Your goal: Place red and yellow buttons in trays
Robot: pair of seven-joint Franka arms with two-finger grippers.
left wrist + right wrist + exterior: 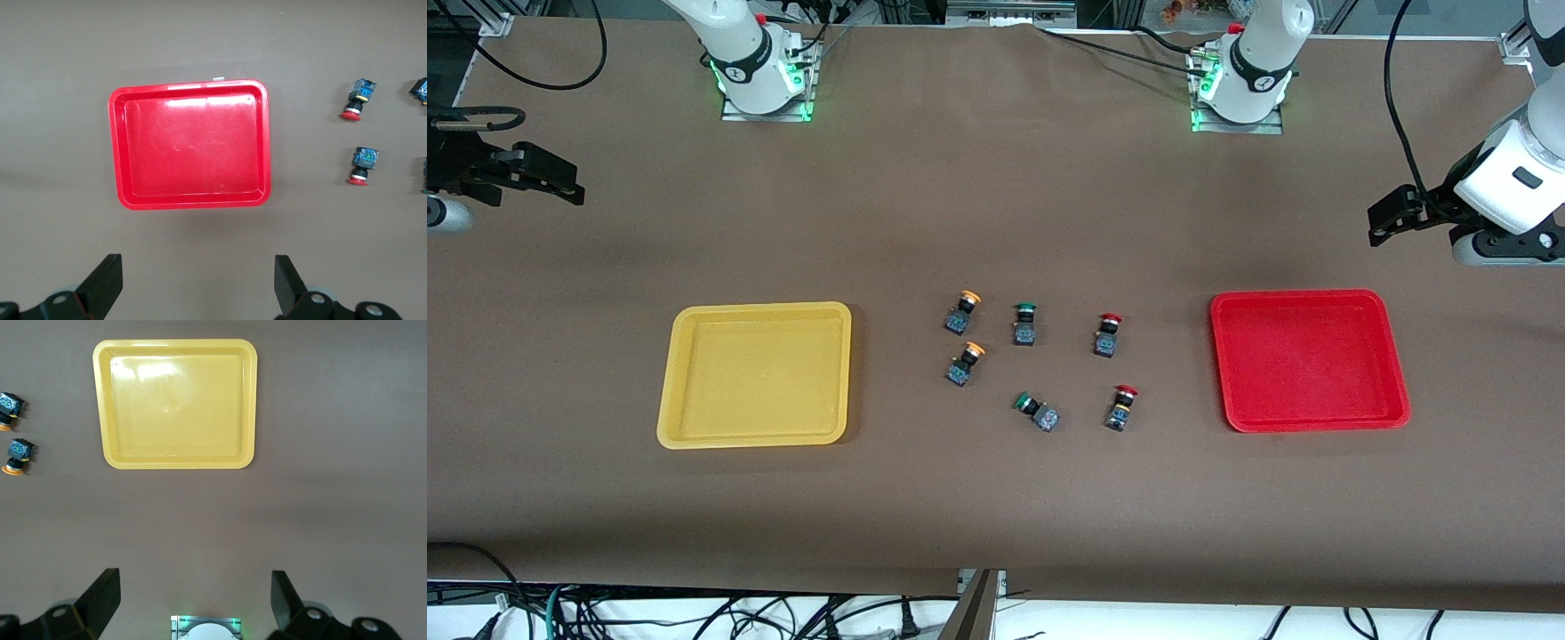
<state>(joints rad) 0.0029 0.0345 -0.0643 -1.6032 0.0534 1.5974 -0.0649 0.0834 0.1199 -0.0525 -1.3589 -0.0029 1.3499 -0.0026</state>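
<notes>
Two trays sit on a brown table [996, 498] with nothing in either: the yellow tray [685, 382] toward the right arm's end, the red tray [1232, 373] toward the left arm's end, both showing bare floors inside their raised rims.

All six switches lie loose on the cloth between the trays, well apart from either rim. Taking the red tray as the mark, the two red buttons are closest to it: one red button [1107, 335] level with the tray's upper half, the other red button [1121, 407] nearer the front camera, level with the tray's lower half. Farther from the red tray, toward the yellow one, lie a green-capped switch [1024, 324] and a second green-capped switch [1037, 411], tipped on its side. Farthest from the red tray are the two yellow buttons: one yellow button [961, 312] and, just nearer the camera, the other yellow button [965, 364]; these are the pair closest to the yellow tray.

The left gripper [1383, 218] hangs high over the table's edge past the red tray, its jaws spread wide and holding nothing. The right gripper [565, 188] hangs over the table's other end, past the yellow tray, jaws likewise spread wide.

Open cloth surrounds both trays on every side.
</notes>
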